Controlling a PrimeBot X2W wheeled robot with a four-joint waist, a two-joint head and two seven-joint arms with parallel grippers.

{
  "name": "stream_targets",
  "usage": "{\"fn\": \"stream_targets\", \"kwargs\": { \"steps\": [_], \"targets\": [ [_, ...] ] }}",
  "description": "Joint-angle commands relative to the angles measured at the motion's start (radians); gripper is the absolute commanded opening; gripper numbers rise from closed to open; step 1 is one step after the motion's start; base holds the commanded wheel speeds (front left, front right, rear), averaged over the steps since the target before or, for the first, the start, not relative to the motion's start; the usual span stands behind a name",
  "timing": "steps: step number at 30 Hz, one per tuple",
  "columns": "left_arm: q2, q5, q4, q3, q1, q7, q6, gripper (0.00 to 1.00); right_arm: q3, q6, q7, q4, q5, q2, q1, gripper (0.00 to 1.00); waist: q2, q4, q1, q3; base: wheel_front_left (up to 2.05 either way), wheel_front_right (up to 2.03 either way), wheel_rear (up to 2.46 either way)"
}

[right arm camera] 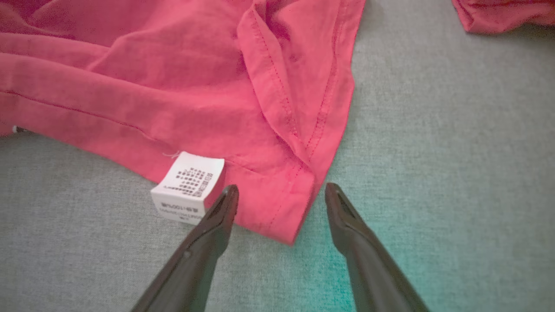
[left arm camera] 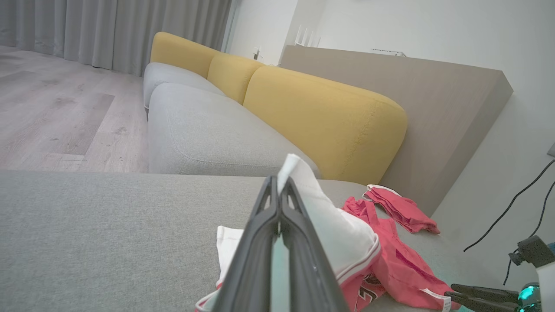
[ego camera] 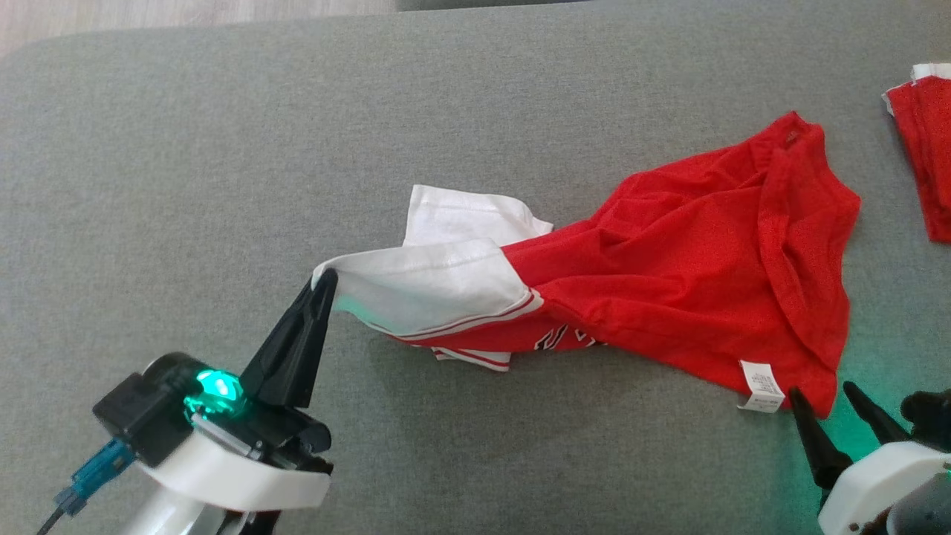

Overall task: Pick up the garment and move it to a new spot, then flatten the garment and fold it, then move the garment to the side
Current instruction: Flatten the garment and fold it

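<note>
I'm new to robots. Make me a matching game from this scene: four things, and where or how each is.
1 left gripper
2 right gripper
3 care label
4 second red garment

a open, straddling the hem corner
b far right in the head view
c shut on the white sleeve
d white with small print

Pairs: 1-c, 2-a, 3-d, 4-b

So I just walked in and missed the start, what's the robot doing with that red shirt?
The left gripper is shut on the white sleeve of the red garment, holding that end off the grey cushion. The right gripper is open, fingers either side of the hem corner by the white label. The garment lies crumpled, not yet flattened or folded. Another red garment sits farther right.
</note>
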Motion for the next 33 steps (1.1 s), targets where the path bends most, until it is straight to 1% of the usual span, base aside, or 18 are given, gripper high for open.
{"fn": "stream_targets", "kwargs": {
  "steps": [1, 4, 5, 7, 9, 10, 13, 14, 16, 17, 18, 19, 26, 29, 30, 31, 32, 33],
  "targets": [
    [0.026, -0.001, -0.037, 0.045, -0.044, -0.008, 0.001, 0.00, 0.009, -0.001, 0.000, -0.024, 0.000, -0.012, -0.030, 1.00, 0.0000, -0.001, 0.0000, 0.001, 0.00, 0.00, 0.00],
    [0.028, -0.001, -0.040, 0.044, -0.045, -0.008, 0.001, 0.00, 0.010, -0.001, 0.010, -0.005, 0.018, 0.003, -0.044, 1.00, 0.0000, -0.002, 0.0000, 0.002, 0.00, 0.00, 0.00],
    [0.028, -0.001, -0.041, 0.043, -0.046, -0.007, 0.001, 0.00, 0.011, -0.001, 0.007, 0.001, 0.023, 0.006, -0.050, 0.97, 0.0000, -0.002, 0.0000, 0.003, 0.00, 0.00, 0.00],
    [0.029, -0.002, -0.042, 0.043, -0.047, -0.007, 0.001, 0.00, 0.013, -0.001, 0.002, 0.015, 0.026, 0.009, -0.061, 0.95, 0.0000, -0.001, 0.0000, 0.004, 0.00, 0.00, 0.00],
    [0.030, -0.003, -0.042, 0.043, -0.047, -0.007, 0.002, 0.00, 0.017, -0.001, -0.009, 0.027, 0.029, 0.010, -0.072, 0.89, 0.0000, 0.001, 0.0000, 0.004, 0.00, 0.00, 0.00],
    [0.030, -0.003, -0.042, 0.043, -0.047, -0.007, 0.002, 0.00, 0.018, -0.001, -0.014, 0.033, 0.029, 0.010, -0.077, 0.83, 0.0000, 0.002, 0.0000, 0.003, 0.00, 0.00, 0.00],
    [0.034, -0.003, -0.042, 0.043, -0.043, -0.008, 0.004, 0.00, 0.025, -0.001, -0.020, 0.050, 0.037, 0.009, -0.087, 0.51, 0.0000, 0.006, 0.0000, 0.000, 0.00, 0.00, 0.00],
    [0.035, -0.003, -0.042, 0.044, -0.042, -0.008, 0.005, 0.00, 0.026, -0.001, -0.020, 0.053, 0.039, 0.008, -0.087, 0.46, 0.0000, 0.007, 0.0000, -0.001, 0.00, 0.00, 0.00],
    [0.037, -0.005, -0.042, 0.046, -0.040, -0.008, 0.006, 0.00, 0.023, -0.001, -0.017, 0.060, 0.043, 0.010, -0.084, 0.34, 0.0000, 0.009, 0.0000, -0.003, 0.00, 0.00, 0.00],
    [0.038, -0.005, -0.042, 0.048, -0.039, -0.009, 0.007, 0.00, 0.023, -0.001, -0.015, 0.061, 0.045, 0.010, -0.082, 0.31, 0.0000, 0.009, 0.0000, -0.004, 0.00, 0.00, 0.00],
    [0.039, -0.005, -0.043, 0.049, -0.038, -0.009, 0.008, 0.00, 0.023, -0.001, -0.014, 0.061, 0.048, 0.010, -0.081, 0.22, 0.0000, 0.009, 0.0000, -0.005, 0.00, 0.00, 0.00],
    [0.040, -0.006, -0.044, 0.051, -0.037, -0.009, 0.009, 0.00, 0.023, -0.001, -0.015, 0.061, 0.049, 0.010, -0.080, 0.00, 0.0000, 0.008, 0.0000, -0.005, 0.00, 0.00, 0.00],
    [0.039, 0.000, -0.048, 0.075, -0.039, -0.014, 0.013, 0.00, 0.015, -0.001, -0.058, 0.027, 0.083, -0.001, -0.081, 0.00, 0.0000, 0.000, 0.0000, -0.016, 0.00, 0.00, 0.00],
    [0.051, 0.008, -0.054, 0.092, -0.046, -0.016, 0.011, 0.00, 0.004, -0.001, -0.068, -0.034, 0.152, -0.020, -0.086, 0.00, 0.0000, -0.007, 0.0000, -0.029, 0.00, 0.00, 0.00],
    [0.051, 0.008, -0.054, 0.092, -0.046, -0.016, 0.011, 0.00, 0.004, -0.001, -0.068, -0.034, 0.152, -0.020, -0.086, 0.00, 0.0000, -0.007, 0.0000, -0.029, 0.00, 0.00, 0.00],
    [0.066, 0.015, -0.065, 0.104, -0.057, -0.017, 0.008, 0.00, -0.008, -0.001, -0.070, -0.099, 0.204, -0.053, -0.093, 0.00, 0.0000, -0.015, 0.0000, -0.041, 0.00, 0.00, 0.00],
    [0.066, 0.015, -0.065, 0.104, -0.057, -0.017, 0.008, 0.00, -0.008, -0.001, -0.070, -0.099, 0.204, -0.053, -0.093, 0.00, 0.0000, -0.015, 0.0000, -0.041, 0.00, 0.00, 0.00],
    [0.075, 0.019, -0.073, 0.110, -0.066, -0.016, 0.007, 0.00, -0.021, -0.001, -0.071, -0.134, 0.230, -0.069, -0.100, 0.00, 0.0000, -0.019, 0.0000, -0.046, 0.00, 0.00, 0.00]
  ]
}}
